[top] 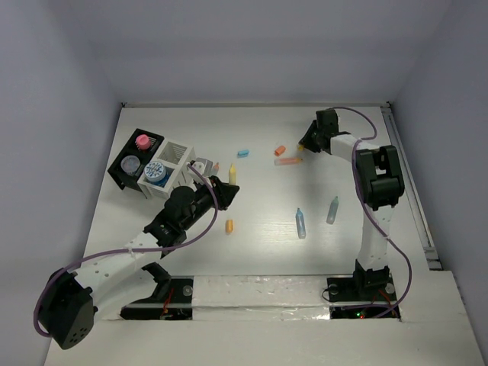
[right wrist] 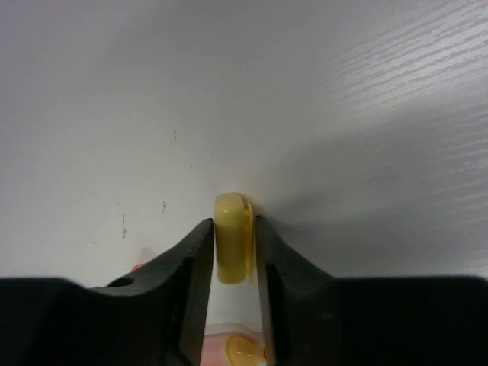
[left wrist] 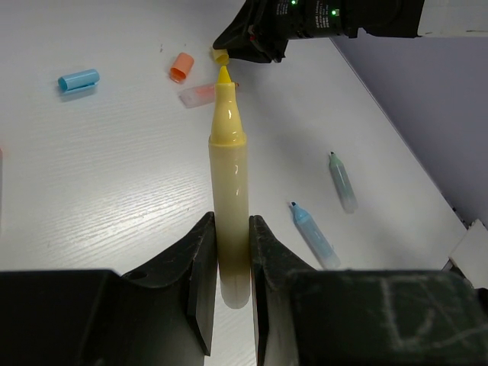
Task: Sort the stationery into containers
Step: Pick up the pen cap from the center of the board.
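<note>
Left gripper (left wrist: pixel 230 227): fingers clamped on the lower barrel of the yellow marker (left wrist: pixel 229 164), uncapped, its tip pointing away across the table (top: pixel 267 255).
Right gripper (right wrist: pixel 232 229): down at the far right of the table, fingers narrowed onto the yellow cap (right wrist: pixel 232 245), a pad pressed to each side of it.
Gap between the two: in the left wrist view, the marker's tip sits just short of the cap.
Loose near the far side: blue cap (top: pixel 243 152), orange cap (top: pixel 280 150), and a pale orange marker (top: pixel 289 161) beside it.
Loose mid-table: blue marker (top: pixel 300 223) and green marker (top: pixel 333 210), lying apart; a small orange piece (top: pixel 229 226) lies close to the left arm.
Black tray (top: pixel 118 177): far left, with a pink piece (top: pixel 142 141) and a grey-lidded tub (top: pixel 131 164) inside.
White box (top: pixel 180 152): right up against the tray, with a blue-lidded tub (top: pixel 156 172) in its near compartment.
</note>
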`<act>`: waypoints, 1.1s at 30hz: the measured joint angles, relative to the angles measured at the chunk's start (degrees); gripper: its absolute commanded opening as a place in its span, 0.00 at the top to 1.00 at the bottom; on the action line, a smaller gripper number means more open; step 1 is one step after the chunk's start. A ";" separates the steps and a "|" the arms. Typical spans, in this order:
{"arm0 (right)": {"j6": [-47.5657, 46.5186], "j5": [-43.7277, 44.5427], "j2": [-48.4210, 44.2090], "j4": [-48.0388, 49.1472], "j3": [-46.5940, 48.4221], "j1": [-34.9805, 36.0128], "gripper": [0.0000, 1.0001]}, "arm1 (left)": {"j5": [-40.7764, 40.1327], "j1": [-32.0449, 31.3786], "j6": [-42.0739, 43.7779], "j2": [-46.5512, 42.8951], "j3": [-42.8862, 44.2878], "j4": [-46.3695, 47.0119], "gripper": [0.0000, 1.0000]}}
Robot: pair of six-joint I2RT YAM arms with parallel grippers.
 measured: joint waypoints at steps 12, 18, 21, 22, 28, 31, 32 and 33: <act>-0.44 -1.70 -0.13 2.36 -1.20 -0.02 1.00 | -0.17 0.00 0.00 0.33 0.00 0.02 1.00; -1.07 -10.25 -9.14 10.75 -12.11 -0.02 1.00 | 2.12 0.00 -1.42 0.68 0.00 1.27 1.00; 0.83 -17.62 -17.90 19.65 -18.67 0.02 1.00 | 5.62 0.00 -3.58 1.70 0.07 4.35 1.00; 1.95 -19.96 -20.76 22.82 -20.35 0.09 1.00 | 6.93 0.02 -4.59 2.14 0.11 5.66 1.00; 13.62 -32.85 -31.95 49.81 -27.52 1.53 1.00 | 15.61 0.00 -13.20 6.99 1.29 16.74 1.00; 21.53 -37.48 -32.46 62.86 -30.21 3.17 1.00 | 19.74 0.00 -18.60 10.43 2.62 23.04 1.00; 24.04 -38.80 -32.33 66.29 -31.12 4.02 1.00 | 21.00 0.00 -20.46 11.58 3.17 25.00 1.00; 26.18 -39.82 -32.17 68.59 -31.67 4.79 1.00 | 22.05 0.00 -22.23 12.59 3.61 26.88 1.00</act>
